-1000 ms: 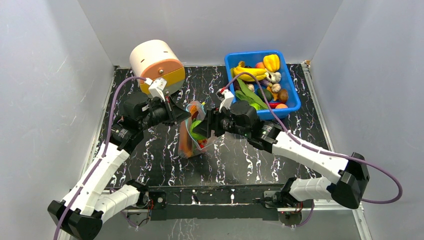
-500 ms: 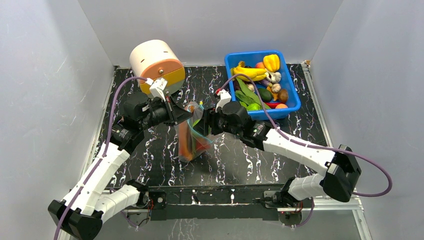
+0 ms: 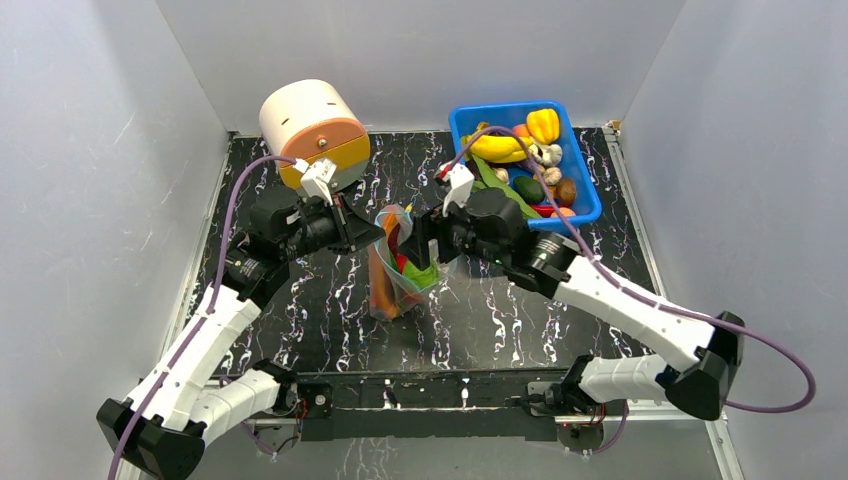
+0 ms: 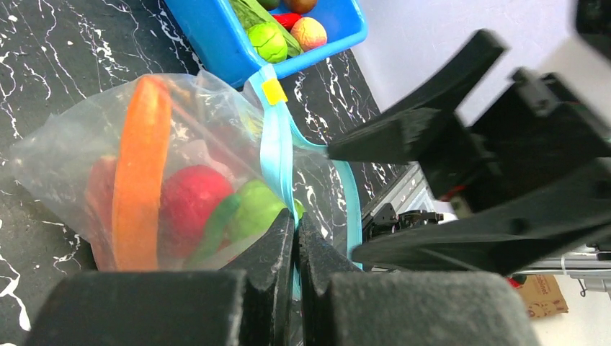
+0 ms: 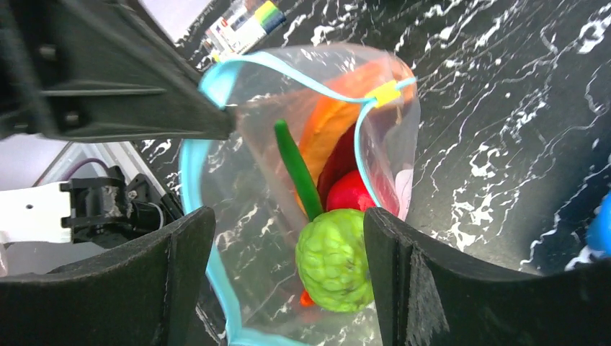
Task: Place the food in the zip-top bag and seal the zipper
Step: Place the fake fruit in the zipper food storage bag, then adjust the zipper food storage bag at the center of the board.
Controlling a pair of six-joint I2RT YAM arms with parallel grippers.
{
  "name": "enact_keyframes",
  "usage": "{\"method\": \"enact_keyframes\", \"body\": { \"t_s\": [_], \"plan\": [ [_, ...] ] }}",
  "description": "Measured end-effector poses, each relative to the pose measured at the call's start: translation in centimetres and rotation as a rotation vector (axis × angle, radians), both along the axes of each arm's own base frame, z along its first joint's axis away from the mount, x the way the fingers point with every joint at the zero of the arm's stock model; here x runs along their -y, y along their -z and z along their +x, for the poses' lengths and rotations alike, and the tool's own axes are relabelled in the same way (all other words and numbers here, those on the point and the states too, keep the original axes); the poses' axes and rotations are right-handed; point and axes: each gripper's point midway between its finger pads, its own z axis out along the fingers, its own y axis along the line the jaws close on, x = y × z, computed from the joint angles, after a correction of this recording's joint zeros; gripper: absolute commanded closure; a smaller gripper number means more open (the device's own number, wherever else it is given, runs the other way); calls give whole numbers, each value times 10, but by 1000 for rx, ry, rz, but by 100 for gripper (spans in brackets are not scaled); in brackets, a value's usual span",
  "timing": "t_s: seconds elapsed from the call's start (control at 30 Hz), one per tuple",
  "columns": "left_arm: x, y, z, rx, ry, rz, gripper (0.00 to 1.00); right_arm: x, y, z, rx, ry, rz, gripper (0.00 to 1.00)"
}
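At the far left of the black, white-veined table, a squat drum is lying on its side, showing a smooth cream shell and an orange face. Just in front of it, the left gripper is pressing its matte, grainy black fingers fully together. It is pinching the rim of the bag right at the zipper strip.

The bag is sitting at the middle of the table between the two grippers, its mouth gaping open. It is thin, clear, crinkled film. The strip is running round the mouth as a narrow, glossy teal-blue band carrying a small yellow slider. Inside, a long, smooth orange carrot-shaped piece is leaning along one wall. A round, shiny red piece, a slim green stalk and a knobbly pale-green ball are lying beside it.

The right gripper is hovering at the mouth with its jaws spread wide, one finger at each side of the opening, gripping nothing. The knobbly ball is lying between them, inside the bag.

To the right, the blue plastic bin is holding more toy food, including a curved yellow banana and a lobed yellow pepper.

A pale patch is showing through the bag's wall, but no writing on it is readable.
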Motion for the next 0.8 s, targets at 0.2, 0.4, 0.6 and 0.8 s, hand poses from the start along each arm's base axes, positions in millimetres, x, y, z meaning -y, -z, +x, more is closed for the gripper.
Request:
{"method": "enact_keyframes", "body": {
  "t_s": [0.2, 0.4, 0.6, 0.8],
  "plan": [
    [0, 2, 0, -2, 0, 2, 100, 18, -47, -6, 99, 8, 34, 33],
    [-1, 2, -1, -5, 0, 4, 100, 41, -32, 4, 105, 101, -75, 43],
    [-2, 1, -2, 5, 1, 6, 100, 54, -9, 4, 74, 140, -156, 43],
    [-2, 0, -2, 7, 1, 6, 100, 57, 26, -1, 15, 127, -230, 48]
  ]
}}
